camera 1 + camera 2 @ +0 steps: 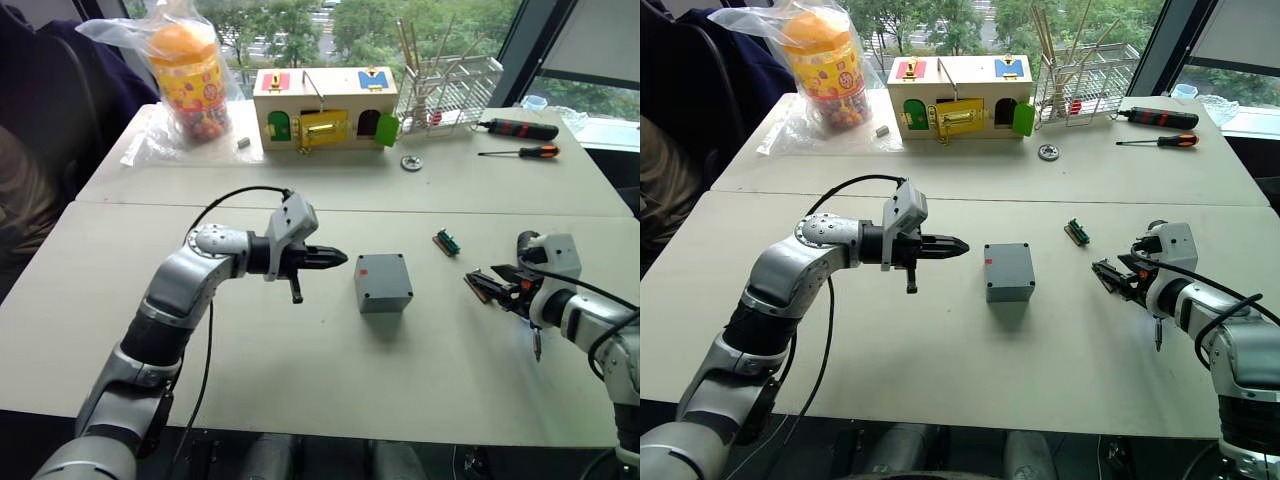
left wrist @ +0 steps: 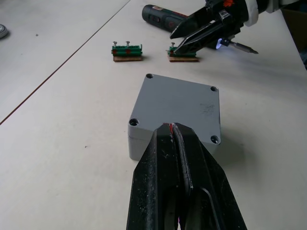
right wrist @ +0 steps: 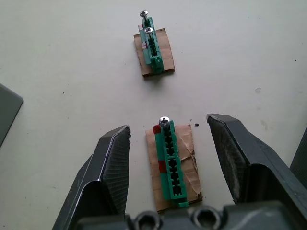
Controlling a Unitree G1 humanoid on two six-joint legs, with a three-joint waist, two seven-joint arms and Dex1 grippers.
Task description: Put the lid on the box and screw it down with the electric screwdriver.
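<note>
Presently my right claw (image 3: 168,143) stood with its fingers apart, straddling a green screw holder (image 3: 171,163) on cardboard without touching it. My left claw (image 1: 325,260) was pressed together, empty, pointing at the box (image 1: 383,282) from just beside it. The lid (image 2: 180,103) sat on the box, its four corner holes apparently without screws. The electric screwdriver (image 2: 160,16) lay on the table (image 1: 300,350) beyond the holders, near my right arm. Risk: closing on the holder could tip its upright screw loose; a nudge from the left claw could shift the box. Farther back stood a wooden latch box (image 1: 325,108), a bagged jar (image 1: 190,75) and windows.
</note>
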